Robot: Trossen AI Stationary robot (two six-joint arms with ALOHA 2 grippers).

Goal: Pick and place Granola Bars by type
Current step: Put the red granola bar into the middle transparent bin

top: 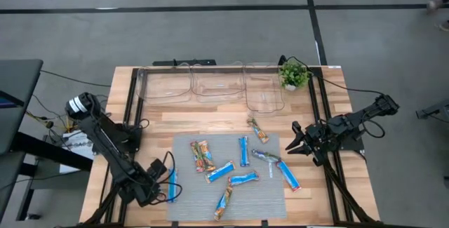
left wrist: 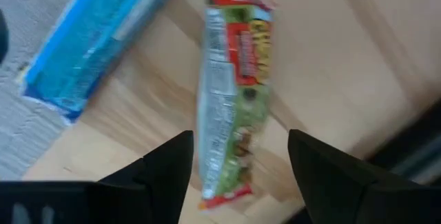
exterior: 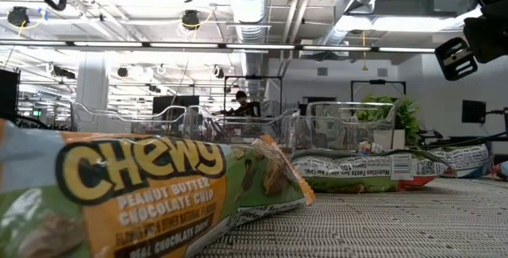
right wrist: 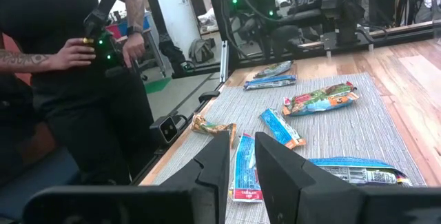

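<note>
Several granola bars lie on a grey mat (top: 189,186): blue ones (top: 243,151), orange-brown ones (top: 203,156) and a silvery-green one (top: 266,156). Another orange-brown bar (top: 257,130) rests on the wood. My left gripper (top: 156,179) is open at the mat's left edge, beside a blue bar (top: 172,184). In the left wrist view its fingers stand on either side of a silvery-green bar (left wrist: 231,93) that lies flat on the wood, with the blue bar (left wrist: 89,45) next to it. My right gripper (top: 293,144) is held nearly closed over the mat's right edge, above a blue bar (right wrist: 244,172).
Three clear bins (top: 217,84) stand in a row along the table's far edge, with a small potted plant (top: 292,74) at their right end. Cables and black frame rails run along both table sides. A person (right wrist: 76,79) stands by the table's front edge.
</note>
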